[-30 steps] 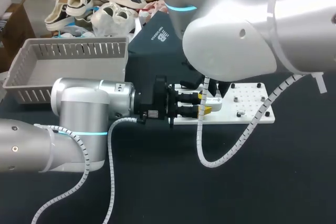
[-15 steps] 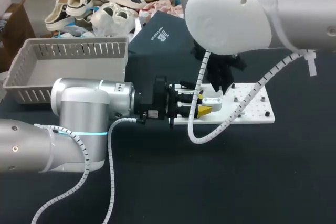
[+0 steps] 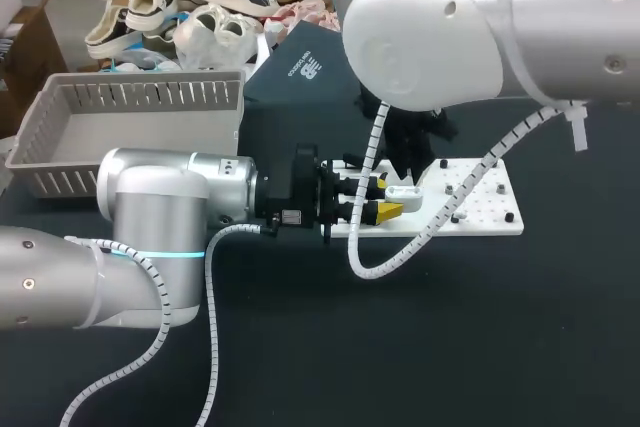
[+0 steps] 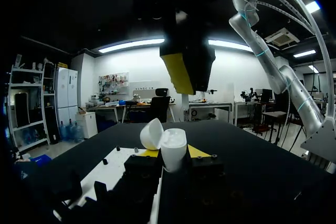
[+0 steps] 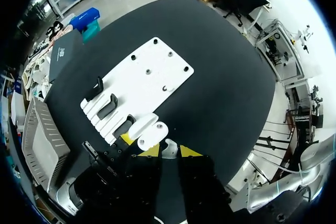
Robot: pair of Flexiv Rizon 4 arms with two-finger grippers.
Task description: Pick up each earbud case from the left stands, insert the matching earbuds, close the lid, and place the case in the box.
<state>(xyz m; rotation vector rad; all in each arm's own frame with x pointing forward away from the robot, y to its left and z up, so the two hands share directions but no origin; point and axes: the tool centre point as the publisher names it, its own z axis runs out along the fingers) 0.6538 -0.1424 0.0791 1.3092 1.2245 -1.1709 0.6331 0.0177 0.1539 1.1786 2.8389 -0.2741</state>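
Observation:
A white earbud case (image 3: 402, 191) with its lid open sits between the yellow tips of my left gripper (image 3: 386, 205), which is shut on it just above the near left edge of the white board (image 3: 480, 209). In the left wrist view the case (image 4: 172, 148) stands upright with its lid tipped back, and my right gripper (image 4: 184, 72) hangs above it. The right wrist view looks straight down on the open case (image 5: 148, 129). My right gripper (image 5: 169, 151) is shut on a small white earbud (image 5: 169, 148). In the head view the right gripper (image 3: 405, 152) is partly hidden behind its own arm.
Black stands (image 5: 107, 106) line one end of the white board (image 5: 157, 72), which has small pegs and holes. A grey slatted basket (image 3: 60, 107) stands at the back left, beside a dark box (image 3: 300, 82). A cable loop (image 3: 400, 262) from the right arm hangs over the board's front.
The right arm has shifted a little, but its gripper still hangs about as high above the case. The left arm and the case have not moved.

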